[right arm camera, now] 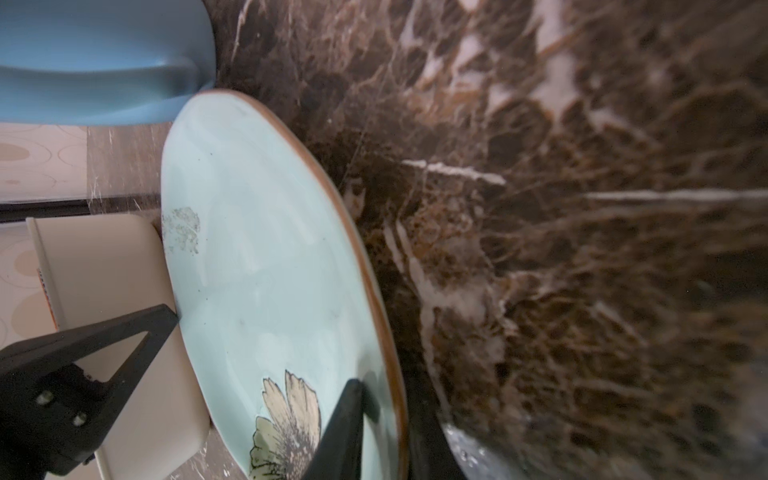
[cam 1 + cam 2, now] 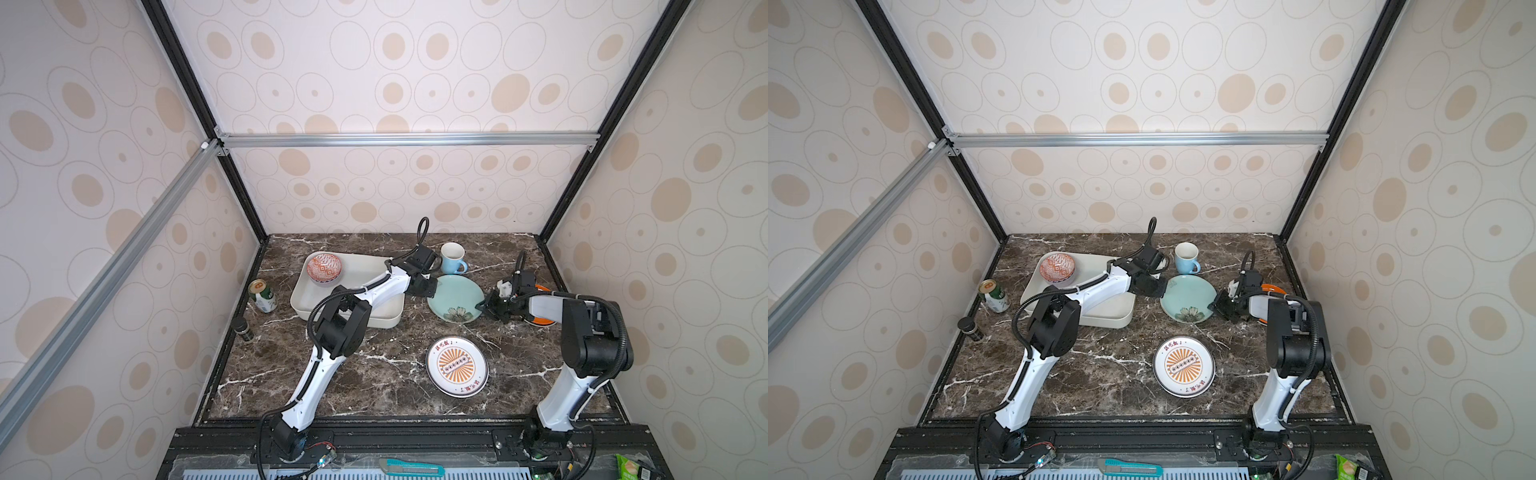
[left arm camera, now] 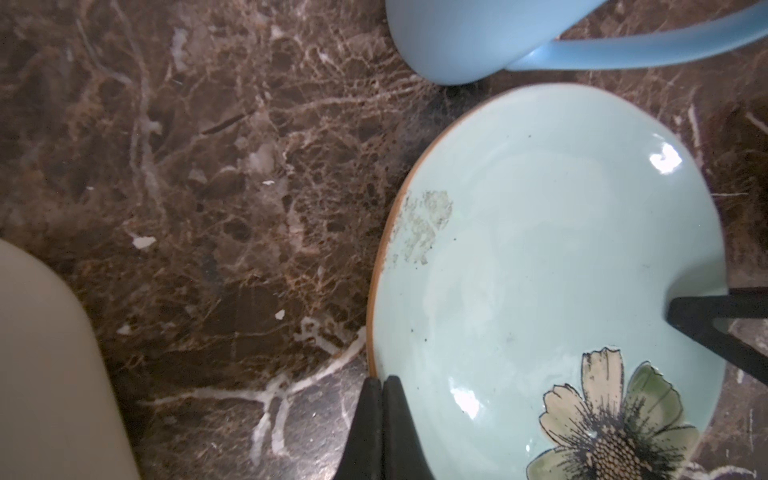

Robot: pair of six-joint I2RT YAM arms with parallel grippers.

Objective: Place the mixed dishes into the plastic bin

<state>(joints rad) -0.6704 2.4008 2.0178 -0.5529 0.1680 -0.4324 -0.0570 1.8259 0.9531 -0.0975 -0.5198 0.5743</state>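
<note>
DISHES GO IN: The teal floral plate lies on the dark marble counter just right of the plastic bin, approached from both sides at once. The left fingers are pressed together at the rim nearest the bin; whether the edge is caught between them cannot be told. The right fingers stand narrow astride the opposite rim, one over the glazed face and one outside it, and a firm pinch cannot be confirmed there either.

The job looks barely begun. Only the red-white patterned bowl sits inside the bin, in its far left corner; a darker rim under it may be a second bowl, too small to tell. Four dishes are outside the bin on the counter: the teal floral plate, the light-blue mug upright just behind it, the orange-sunburst plate apart toward the front, and an orange plate largely hidden behind the right arm.

Counted in both top views: three plates, one bowl for certain, one mug, one bin. Left of the bin are one green drink can and one small dark jar, neither part of the load
</note>
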